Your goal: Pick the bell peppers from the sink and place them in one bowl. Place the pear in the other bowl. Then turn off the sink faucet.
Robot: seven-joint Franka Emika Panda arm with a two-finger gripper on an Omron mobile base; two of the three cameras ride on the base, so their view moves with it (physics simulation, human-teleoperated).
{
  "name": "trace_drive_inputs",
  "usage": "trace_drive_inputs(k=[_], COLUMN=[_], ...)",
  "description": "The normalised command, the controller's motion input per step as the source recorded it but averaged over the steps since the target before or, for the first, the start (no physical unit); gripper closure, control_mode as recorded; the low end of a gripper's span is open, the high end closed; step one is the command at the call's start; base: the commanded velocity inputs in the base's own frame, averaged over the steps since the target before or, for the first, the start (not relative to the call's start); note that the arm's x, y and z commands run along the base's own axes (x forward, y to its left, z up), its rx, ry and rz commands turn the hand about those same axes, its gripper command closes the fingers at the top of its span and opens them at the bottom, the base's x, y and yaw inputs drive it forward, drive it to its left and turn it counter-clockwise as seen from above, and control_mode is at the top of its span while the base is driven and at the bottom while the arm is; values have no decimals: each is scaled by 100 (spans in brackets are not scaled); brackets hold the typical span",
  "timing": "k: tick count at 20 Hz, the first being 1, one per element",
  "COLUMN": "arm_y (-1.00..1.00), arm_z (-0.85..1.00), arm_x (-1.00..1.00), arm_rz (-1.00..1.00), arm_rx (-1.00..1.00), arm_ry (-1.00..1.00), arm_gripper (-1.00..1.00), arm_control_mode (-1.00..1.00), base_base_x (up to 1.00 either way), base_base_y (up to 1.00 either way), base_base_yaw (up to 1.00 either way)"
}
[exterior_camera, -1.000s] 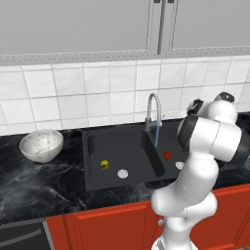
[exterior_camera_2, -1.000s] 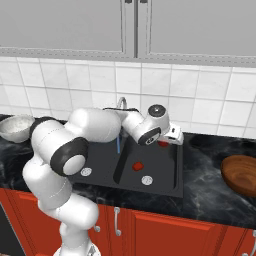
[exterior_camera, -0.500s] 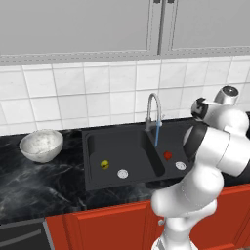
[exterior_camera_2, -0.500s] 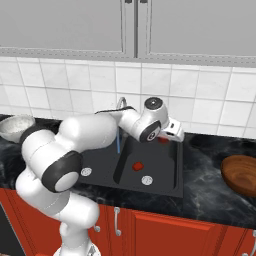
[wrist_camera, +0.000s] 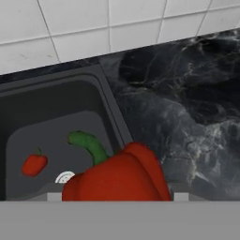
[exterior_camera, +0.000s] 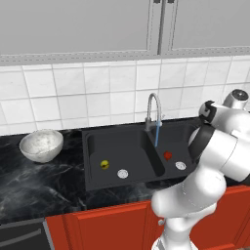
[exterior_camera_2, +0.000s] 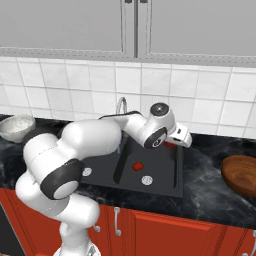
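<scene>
Above sink's (exterior_camera_2: 176,172) right rim, gripper (exterior_camera_2: 181,139) clamps bell pepper (wrist_camera: 117,180); counter (wrist_camera: 187,112) beside.

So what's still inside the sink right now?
Inside the sink: the pear in one basin, a bell pepper in the other, each near a drain disc. The arm covers part of that second basin.

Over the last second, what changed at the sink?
The arm swung right, carrying the gripper and the red pepper it holds from above the right basin toward the counter beside the sink. Unchanged: second pepper and pear in the basins, tap running, white bowl.
</scene>
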Motion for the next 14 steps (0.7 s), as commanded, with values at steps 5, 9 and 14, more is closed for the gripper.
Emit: trace_drive_inputs(k=[5,9,14], arm_y=[-34,-38,-43], arm_z=[6,4,1], arm_x=[0,0,0], arm_rz=[-2,-2,-1], arm_rx=[0,0,0], arm_ry=[0,0,0], arm_gripper=[100,100,100], arm_control_mode=[-100,-100,-100], base_base_x=[0,0,0], base_base_y=[0,0,0], base_base_yaw=[0,0,0])
